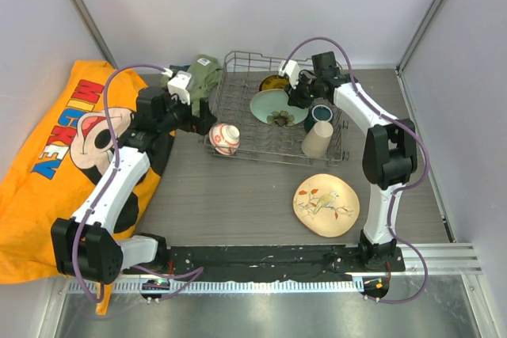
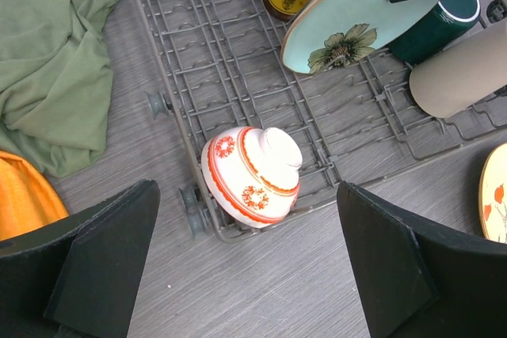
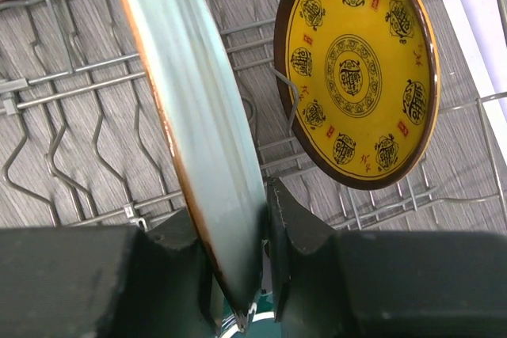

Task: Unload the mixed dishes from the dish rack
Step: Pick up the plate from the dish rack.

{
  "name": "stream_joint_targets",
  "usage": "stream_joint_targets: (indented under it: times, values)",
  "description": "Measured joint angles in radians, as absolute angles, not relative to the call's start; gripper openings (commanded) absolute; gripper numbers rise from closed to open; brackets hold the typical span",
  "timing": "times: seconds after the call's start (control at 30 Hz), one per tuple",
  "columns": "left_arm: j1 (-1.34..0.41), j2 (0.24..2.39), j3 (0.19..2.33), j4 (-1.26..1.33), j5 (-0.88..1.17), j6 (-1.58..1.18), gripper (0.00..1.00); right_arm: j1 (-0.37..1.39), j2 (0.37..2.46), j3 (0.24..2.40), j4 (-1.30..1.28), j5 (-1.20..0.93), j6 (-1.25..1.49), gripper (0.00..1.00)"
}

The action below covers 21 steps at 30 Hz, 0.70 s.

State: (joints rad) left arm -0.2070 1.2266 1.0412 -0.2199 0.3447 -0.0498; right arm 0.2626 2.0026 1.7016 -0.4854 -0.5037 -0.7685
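The grey wire dish rack (image 1: 238,58) holds a pale green plate (image 1: 273,106) on edge, a small yellow patterned plate (image 3: 356,69) behind it, a dark teal mug (image 1: 321,113) and a beige cup (image 1: 318,139). My right gripper (image 3: 249,227) is shut on the green plate's (image 3: 198,116) rim, one finger on each face. A small white bowl with red-orange patterns (image 2: 252,174) lies upside down at the rack's front left corner. My left gripper (image 2: 249,275) hovers open just to the left of it, nothing between its fingers. The cream bird-painted plate (image 1: 325,204) lies flat on the table in front of the rack.
A green cloth (image 1: 202,73) is bunched against the rack's left side. A large orange printed cloth (image 1: 55,164) covers the table's left part under my left arm. Walls close in the back and both sides.
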Motion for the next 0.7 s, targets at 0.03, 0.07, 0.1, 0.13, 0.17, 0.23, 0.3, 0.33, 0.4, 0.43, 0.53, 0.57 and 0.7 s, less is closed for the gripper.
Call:
stream_joint_targets:
  times: [0.03,0.07,0.1,0.13,0.17,0.23,0.3,0.33,0.4,0.43,0.53,0.57,0.7]
  values:
    - [-0.207,1.228,1.041,-0.219,0.345,-0.051,1.00,0.263,2.002,1.702,-0.487,-0.504,-0.772,0.14]
    - [-0.207,1.229,1.041,-0.218,0.346,-0.052,1.00,0.263,2.001,1.702,-0.490,-0.504,-0.776,0.14]
    - [-0.207,1.230,1.041,-0.218,0.346,-0.052,1.00,0.263,2.000,1.702,-0.493,-0.504,-0.779,0.14]
    - [-0.207,1.231,1.041,-0.218,0.348,-0.052,1.00,0.262,1.999,1.702,-0.496,-0.503,-0.783,0.14]
    - [-0.207,1.232,1.041,-0.218,0.350,-0.052,1.00,0.262,1.998,1.702,-0.501,-0.503,-0.786,0.14]
    - [-0.207,1.235,1.041,-0.217,0.353,-0.053,1.00,0.259,1.993,1.702,-0.508,-0.502,-0.792,0.14]
    - [-0.207,1.237,1.041,-0.216,0.358,-0.054,1.00,0.256,1.991,1.702,-0.513,-0.503,-0.794,0.14]
    - [-0.207,1.239,1.041,-0.215,0.359,-0.055,1.00,0.255,1.990,1.703,-0.517,-0.503,-0.796,0.14]
    - [-0.207,1.242,1.041,-0.214,0.361,-0.058,1.00,0.251,1.987,1.709,-0.529,-0.505,-0.798,0.14]
    - [-0.207,1.244,1.041,-0.214,0.361,-0.061,1.00,0.249,1.986,1.712,-0.535,-0.507,-0.799,0.13]
    - [-0.207,1.248,1.041,-0.213,0.364,-0.069,1.00,0.242,1.978,1.720,-0.554,-0.511,-0.799,0.13]
    - [-0.207,1.250,1.041,-0.213,0.365,-0.070,1.00,0.240,1.974,1.725,-0.563,-0.511,-0.793,0.13]
    - [-0.207,1.258,1.041,-0.208,0.368,-0.072,1.00,0.224,1.966,1.747,-0.580,-0.512,-0.784,0.13]
